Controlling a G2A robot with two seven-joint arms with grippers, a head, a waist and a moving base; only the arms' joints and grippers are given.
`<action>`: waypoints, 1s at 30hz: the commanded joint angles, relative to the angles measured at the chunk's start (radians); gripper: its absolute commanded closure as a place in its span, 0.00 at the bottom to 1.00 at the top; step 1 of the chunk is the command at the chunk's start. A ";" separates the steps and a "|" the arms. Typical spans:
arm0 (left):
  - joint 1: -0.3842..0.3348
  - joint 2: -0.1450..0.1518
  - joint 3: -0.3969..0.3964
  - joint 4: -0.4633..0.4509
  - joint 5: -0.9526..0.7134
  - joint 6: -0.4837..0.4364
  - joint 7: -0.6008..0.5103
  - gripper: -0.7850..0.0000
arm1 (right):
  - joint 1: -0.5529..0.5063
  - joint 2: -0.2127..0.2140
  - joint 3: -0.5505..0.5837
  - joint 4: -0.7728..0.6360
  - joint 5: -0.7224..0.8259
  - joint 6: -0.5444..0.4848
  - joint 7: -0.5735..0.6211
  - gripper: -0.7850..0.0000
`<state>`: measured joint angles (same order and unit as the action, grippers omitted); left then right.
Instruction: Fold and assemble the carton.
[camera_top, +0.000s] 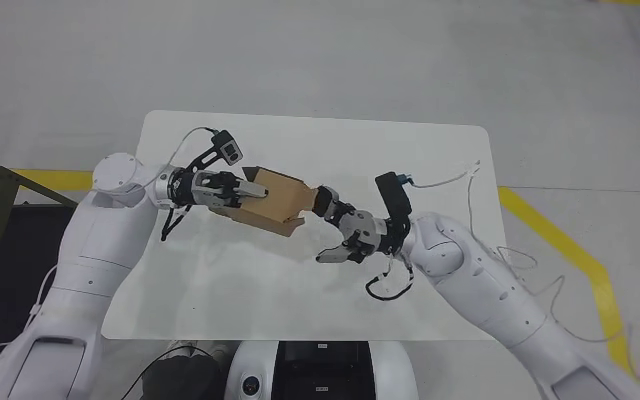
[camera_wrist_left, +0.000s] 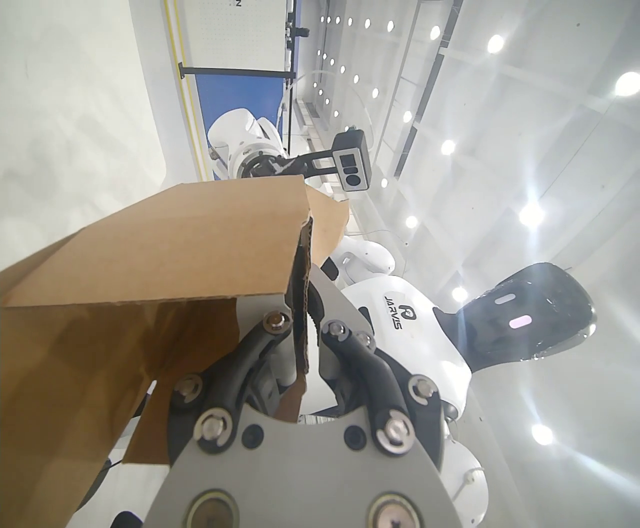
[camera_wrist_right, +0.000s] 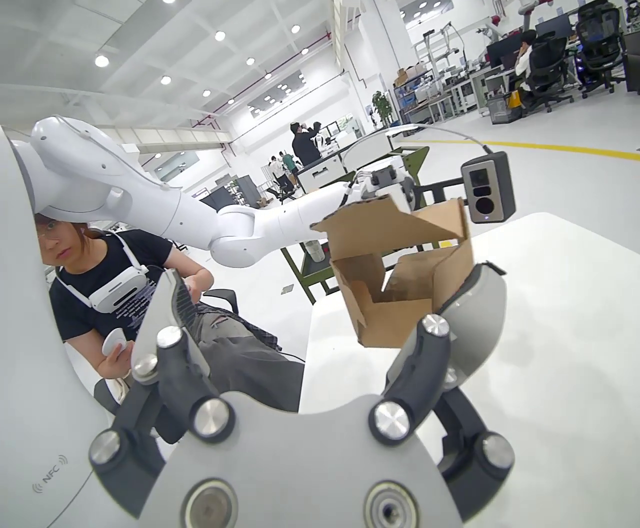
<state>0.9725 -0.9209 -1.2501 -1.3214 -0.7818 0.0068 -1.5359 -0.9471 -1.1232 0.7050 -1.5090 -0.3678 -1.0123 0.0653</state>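
The carton (camera_top: 275, 200) is above the worktop (camera_top: 420, 150) near its middle, hanging between the two arms. Its bottom does not rest on the surface but hangs above it. It is half formed: the walls stand as an open tube and the end flaps (camera_wrist_right: 390, 220) are spread loose.

The left pincer (camera_wrist_left: 305, 325) is closed on the edge of one wall at the end of the carton nearest that arm, with the board pinched between both fingers (camera_wrist_left: 272, 330). The right pincer (camera_top: 322, 228) is wide open and holds nothing. It is just beside the other end of the carton, and one of its fingers is very close to a corner. Whether it touches there, I cannot say.

I judge the carton to be light corrugated board. The flat panels should be stiff, but it will bend easily along the creases, and the loose flaps will swing at a small push. The surface looks dry and not slippery, so a moderate pinch should be enough; a hard one may crush the wall. The best hold seems to be a wall edge near a corner, not a free flap. The tube may also lean sideways if it is pushed from one end only.
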 joint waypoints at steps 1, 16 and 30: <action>-0.002 -0.002 0.006 -0.001 -0.003 0.001 0.000 1.00 | 0.004 0.001 -0.013 -0.008 0.005 0.000 0.006 0.00; -0.007 0.000 0.049 -0.039 -0.001 0.007 0.000 1.00 | 0.057 -0.009 -0.102 0.016 0.043 0.000 0.014 0.00; -0.021 0.010 0.041 0.006 -0.025 -0.014 0.000 1.00 | 0.065 -0.010 -0.109 0.026 0.041 0.000 -0.025 0.00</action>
<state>0.9524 -0.9123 -1.2053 -1.3235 -0.8074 -0.0060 -1.5359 -0.8781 -1.1354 0.5910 -1.4800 -0.3250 -1.0123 0.0444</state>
